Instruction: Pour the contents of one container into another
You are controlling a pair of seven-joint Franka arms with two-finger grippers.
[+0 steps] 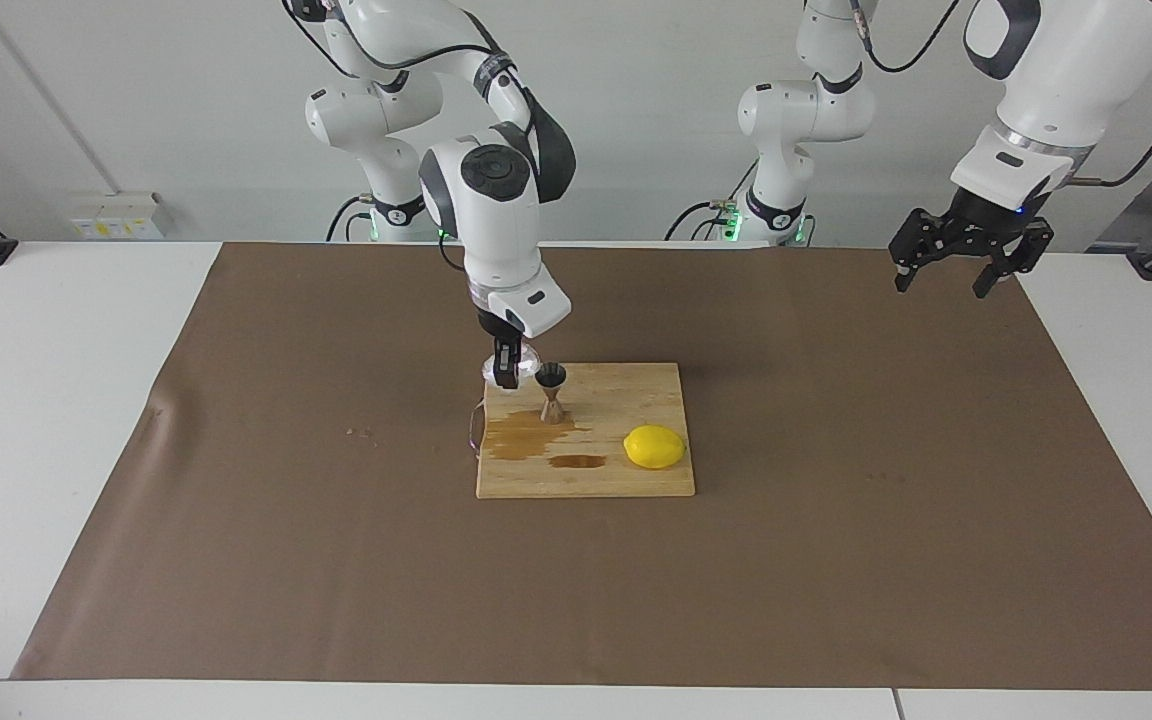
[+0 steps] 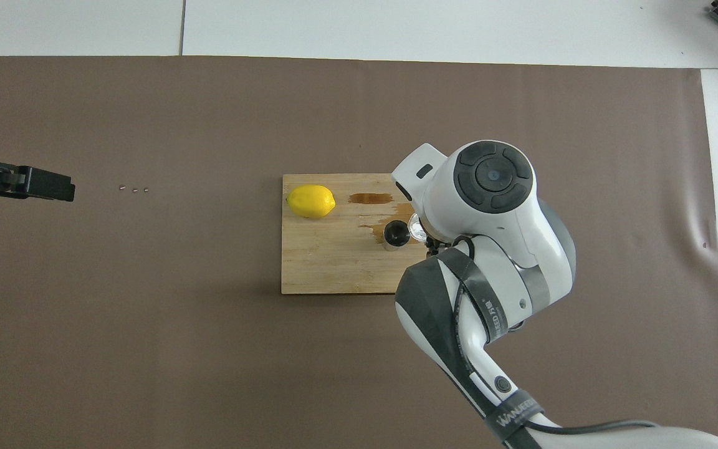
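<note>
The right gripper (image 1: 506,372) hangs low over the corner of the wooden board (image 1: 636,480) that lies toward the right arm's end of the bench (image 1: 36,400). Its fingers (image 1: 507,362) are closed on the glass cup (image 1: 526,358), which is held clear of the board. The steel jigger (image 1: 551,392) stands upright on the board just beside the fingers, its open upper cone level with the cup. Brown wet patches (image 1: 526,438) mark the board directly below the fingers and around the jigger's foot. A lemon (image 1: 654,446) rests on the board, well apart from the fingers. The brown mat (image 1: 836,560) covers the bench under the board.

The left gripper (image 1: 971,262) waits high over the mat's edge at the left arm's end, its fingers (image 1: 992,278) spread open and holding nothing.
</note>
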